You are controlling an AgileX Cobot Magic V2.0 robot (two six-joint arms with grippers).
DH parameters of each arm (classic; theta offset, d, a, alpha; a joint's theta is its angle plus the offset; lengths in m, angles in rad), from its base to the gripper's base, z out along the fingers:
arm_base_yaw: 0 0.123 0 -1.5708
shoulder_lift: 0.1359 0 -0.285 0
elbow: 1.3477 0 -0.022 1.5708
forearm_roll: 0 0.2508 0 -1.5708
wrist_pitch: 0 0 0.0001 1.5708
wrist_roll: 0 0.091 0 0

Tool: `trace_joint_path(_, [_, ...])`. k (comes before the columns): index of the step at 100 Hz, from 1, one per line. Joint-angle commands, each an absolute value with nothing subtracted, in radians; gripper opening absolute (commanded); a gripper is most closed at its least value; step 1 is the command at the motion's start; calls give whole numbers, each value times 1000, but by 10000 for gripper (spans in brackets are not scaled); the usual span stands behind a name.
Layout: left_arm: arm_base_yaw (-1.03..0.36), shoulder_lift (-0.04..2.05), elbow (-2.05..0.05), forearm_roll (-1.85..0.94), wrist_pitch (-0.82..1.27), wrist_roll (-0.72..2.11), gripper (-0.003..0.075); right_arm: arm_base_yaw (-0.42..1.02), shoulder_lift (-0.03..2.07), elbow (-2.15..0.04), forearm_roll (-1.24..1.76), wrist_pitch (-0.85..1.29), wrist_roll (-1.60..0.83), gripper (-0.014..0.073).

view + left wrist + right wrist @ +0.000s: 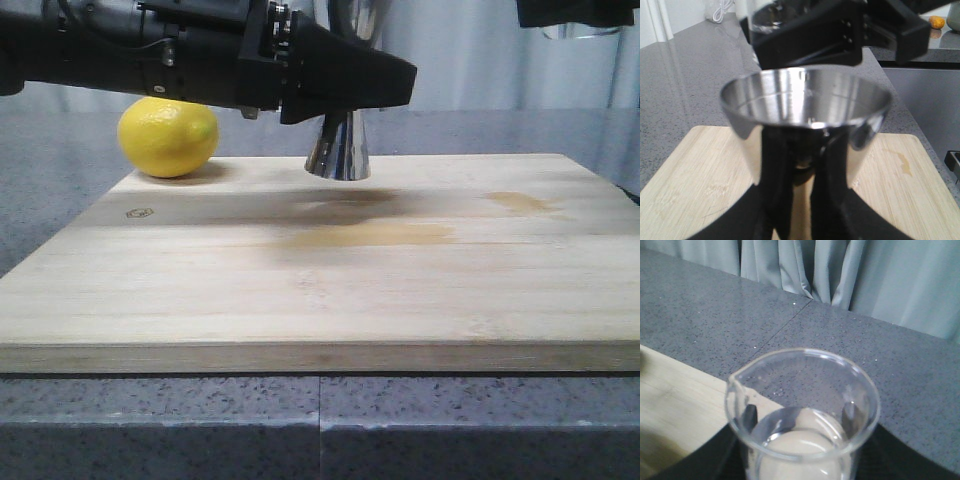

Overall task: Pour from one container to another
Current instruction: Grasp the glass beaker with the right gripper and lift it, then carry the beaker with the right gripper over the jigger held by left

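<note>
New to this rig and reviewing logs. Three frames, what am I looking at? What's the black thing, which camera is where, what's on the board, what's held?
It is a two-armed robot with a gripper on each arm. The front view looks forward over the table: the black shape across the top is the left arm, and its gripper holds a steel jigger just above a wooden board. A lemon sits at the board's far left corner. The board lies on a grey speckled counter.

The left wrist view comes from the camera on that arm: it looks down into the jigger's open cup, with the black fingers clamped on its waist.

The right wrist view comes from the other arm: its gripper holds a glass beaker, upright, with clear liquid in it. Nothing is pouring yet.
</note>
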State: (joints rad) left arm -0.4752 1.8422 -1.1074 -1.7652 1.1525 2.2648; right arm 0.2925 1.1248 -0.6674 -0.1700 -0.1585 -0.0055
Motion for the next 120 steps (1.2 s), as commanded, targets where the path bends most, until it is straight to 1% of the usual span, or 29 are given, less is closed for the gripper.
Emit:
trace_joint_path(1, [-487,1797,-1138,-1851,1230,2262,103,315,1119,-753,-223,-173,-17,298])
trace_joint_path(30, [-487,1797,-1138,-1851,1230,2262,103,417,1153,-892,-326,0,-17,298])
trace_joint_path(53, [-487,1797,-1138,-1851,1230,2262,103,476,1178,-957,-396,78,-17,298])
trace_joint_path(78, [-487,1797,-1138,-1851,1230,2262,103,538,1195,-990,-497,139,-17,298])
trace_joint_path(120, [-487,1797,-1138,-1851,1230,2262,103,588,1195,-990,-615,211,-17,298])
